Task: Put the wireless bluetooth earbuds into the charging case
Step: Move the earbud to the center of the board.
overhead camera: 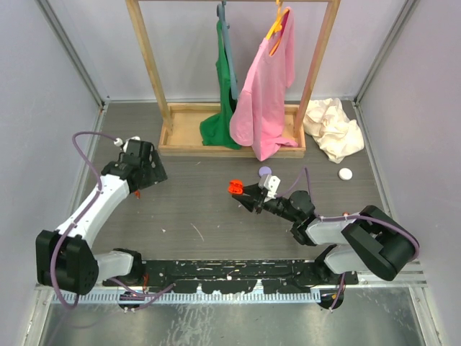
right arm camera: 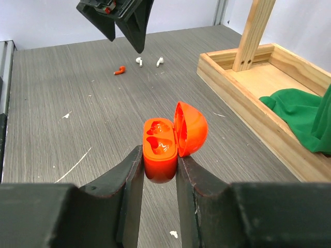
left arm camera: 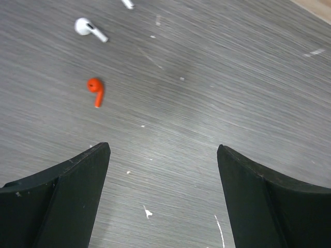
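Observation:
My right gripper (right arm camera: 160,155) is shut on the orange charging case (right arm camera: 161,150), gripping its lower body from both sides. The case's lid (right arm camera: 191,128) stands open toward the back and both sockets look empty. The top view shows the case (overhead camera: 235,187) held above mid-table by the right gripper (overhead camera: 243,192). An orange earbud (left arm camera: 95,90) and two white earbuds (left arm camera: 89,28) (left arm camera: 128,3) lie on the table ahead of my left gripper (left arm camera: 163,150), which is open with nothing between its jaws. In the right wrist view the orange earbud (right arm camera: 120,71) and the white earbuds (right arm camera: 138,62) (right arm camera: 160,61) lie below the left gripper (right arm camera: 124,26).
A wooden clothes rack (overhead camera: 230,140) with a green garment (overhead camera: 225,86) and a pink shirt (overhead camera: 266,94) stands at the back. A cream cloth (overhead camera: 333,130), a white cap (overhead camera: 346,174) and a purple disc (overhead camera: 265,171) lie nearby. The rack's wooden base (right arm camera: 248,77) is behind the case.

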Robot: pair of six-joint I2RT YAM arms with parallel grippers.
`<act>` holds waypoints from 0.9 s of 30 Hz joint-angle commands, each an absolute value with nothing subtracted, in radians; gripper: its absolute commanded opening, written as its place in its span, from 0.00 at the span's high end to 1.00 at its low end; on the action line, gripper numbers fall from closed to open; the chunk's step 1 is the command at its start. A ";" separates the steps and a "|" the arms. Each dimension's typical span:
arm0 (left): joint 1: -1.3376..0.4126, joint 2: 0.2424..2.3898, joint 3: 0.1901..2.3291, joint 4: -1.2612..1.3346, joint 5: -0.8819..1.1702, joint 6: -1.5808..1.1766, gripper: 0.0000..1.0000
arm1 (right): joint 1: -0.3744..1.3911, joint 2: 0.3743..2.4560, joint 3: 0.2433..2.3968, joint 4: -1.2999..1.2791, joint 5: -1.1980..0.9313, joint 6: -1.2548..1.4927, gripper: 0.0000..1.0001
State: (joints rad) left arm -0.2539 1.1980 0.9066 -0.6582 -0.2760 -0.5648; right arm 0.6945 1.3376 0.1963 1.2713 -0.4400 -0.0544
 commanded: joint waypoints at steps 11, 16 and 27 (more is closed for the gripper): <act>-0.048 1.523 1.155 -0.858 -0.247 -0.457 0.19 | 0.701 1.350 0.197 1.373 -0.412 -0.083 0.86; 0.020 1.575 1.148 -0.830 -0.199 -0.445 0.26 | 0.703 1.351 0.202 1.359 -0.414 -0.086 0.86; 0.123 1.688 1.161 -0.780 -0.105 -0.447 0.46 | 0.708 1.362 0.209 1.351 -0.421 -0.090 0.86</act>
